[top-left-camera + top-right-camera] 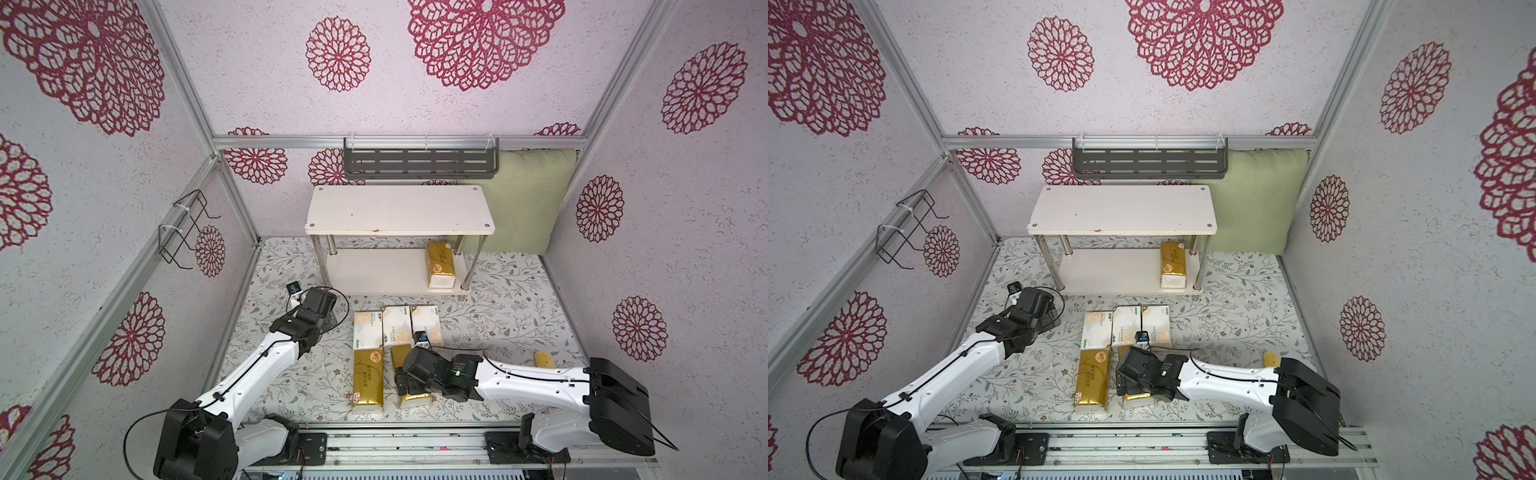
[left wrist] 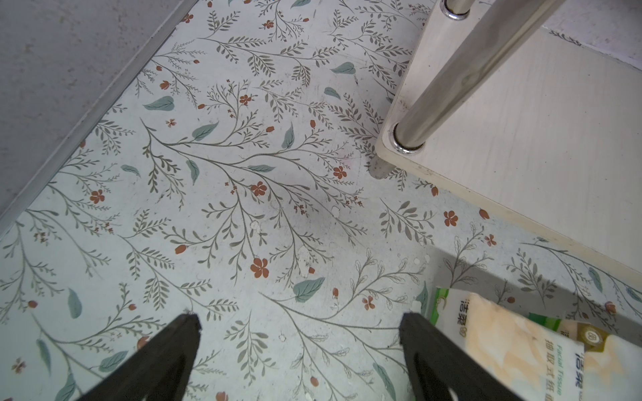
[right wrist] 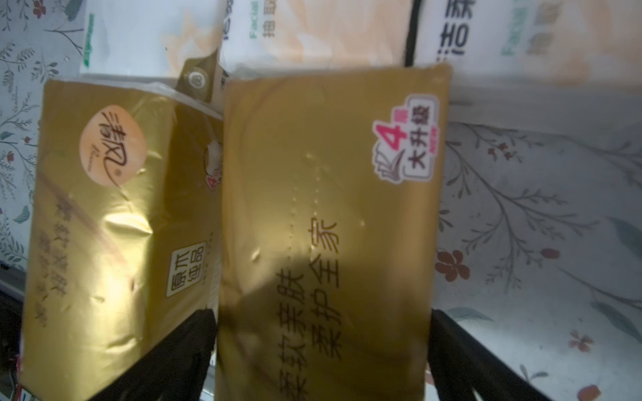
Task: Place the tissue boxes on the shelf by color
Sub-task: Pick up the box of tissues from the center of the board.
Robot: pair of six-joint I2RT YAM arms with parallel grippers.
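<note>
- Right gripper (image 3: 321, 314): jaws spread, straddling a gold tissue pack (image 3: 326, 208) that lies on the table (image 1: 498, 332).
- Second gold pack (image 1: 368, 380): just beside it.
- White tissue packs (image 1: 395, 328): three, in a row behind.
- Left gripper (image 2: 298, 319): released, empty.
- Shelf (image 1: 399, 210): third gold pack (image 1: 440, 266) on the lower tier, right end.

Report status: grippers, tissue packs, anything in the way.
Left gripper open, empty, near shelf. Right gripper open, straddling gold pack on table. Shelved gold pack on lower tier; white packs unplaced. Neighbouring gold pack crowds one finger.
</note>
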